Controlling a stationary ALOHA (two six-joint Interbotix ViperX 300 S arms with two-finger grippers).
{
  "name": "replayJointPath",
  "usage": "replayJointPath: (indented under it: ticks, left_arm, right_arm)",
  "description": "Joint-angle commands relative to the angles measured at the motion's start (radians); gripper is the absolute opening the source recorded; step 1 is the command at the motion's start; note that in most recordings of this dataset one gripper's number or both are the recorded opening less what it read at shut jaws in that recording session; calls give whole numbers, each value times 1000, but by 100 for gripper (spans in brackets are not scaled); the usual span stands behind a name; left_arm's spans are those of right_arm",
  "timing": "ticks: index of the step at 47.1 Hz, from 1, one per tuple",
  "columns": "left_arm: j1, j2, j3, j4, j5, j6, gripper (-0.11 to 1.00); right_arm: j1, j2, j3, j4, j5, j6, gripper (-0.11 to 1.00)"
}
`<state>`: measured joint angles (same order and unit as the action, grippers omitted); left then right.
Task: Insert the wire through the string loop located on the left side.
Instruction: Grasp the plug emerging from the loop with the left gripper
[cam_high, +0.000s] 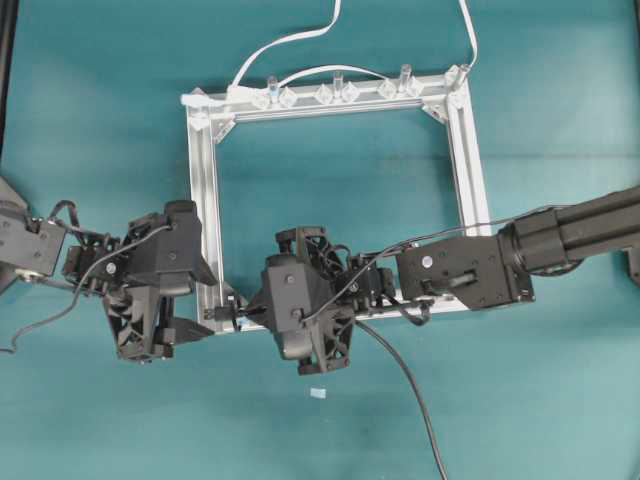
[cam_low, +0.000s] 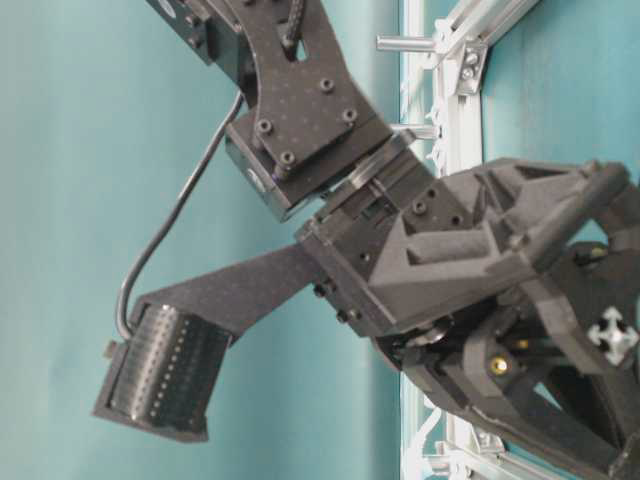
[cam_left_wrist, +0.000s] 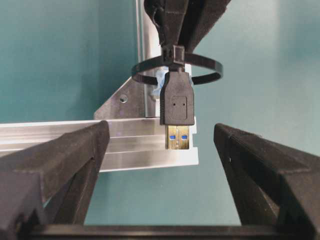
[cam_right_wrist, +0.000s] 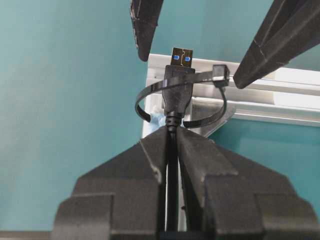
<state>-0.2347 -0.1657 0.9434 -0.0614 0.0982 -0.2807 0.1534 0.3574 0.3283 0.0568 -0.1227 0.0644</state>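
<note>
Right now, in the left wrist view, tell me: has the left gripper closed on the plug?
No. The left gripper stands wide open, both fingers clear of the wire's plug between them.

The overhead view looks straight down on the teal bench (cam_high: 100, 100), far enough to take in the whole aluminium frame (cam_high: 205, 200), with both arms meeting at its seven o'clock corner; the table-level view sits low and very near, an arm filling most of it, and seems rolled sideways, since the frame (cam_low: 460, 100) runs upright at its one o'clock; the left wrist view looks out between its own claw's fingers (cam_left_wrist: 60, 165) at the plug (cam_left_wrist: 177, 102) close ahead; the right wrist view faces that same plug (cam_right_wrist: 180, 75) from the opposite side.
</note>
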Motion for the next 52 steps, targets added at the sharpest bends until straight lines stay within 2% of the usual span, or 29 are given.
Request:
replayJointPath:
  ticks: [1,20,40,42,45,52]
  left_arm:
    - [-3,0,-29,0,6,-6,87]
    - [-3,52,-81,0,12,-6,87]
    - [-2,55,-75,5,23,0,90]
    - [-2,55,-75,5,28,0,85]
    - [-2,54,-75,5,31,-3,72]
    - [-2,54,-75,6,31,-6,29]
  right_arm:
    - [-3,-20,-23,-3,-8,0,10]
    - [-5,-20,-25,-2,-6,0,10]
    - [-5,-20,-25,-2,-9,0,10]
    - [-5,-20,-25,-3,-9,0,10]
    - [-5,-20,-25,-2,-9,-2,10]
    - [-5,-20,-23,-3,-9,-2,10]
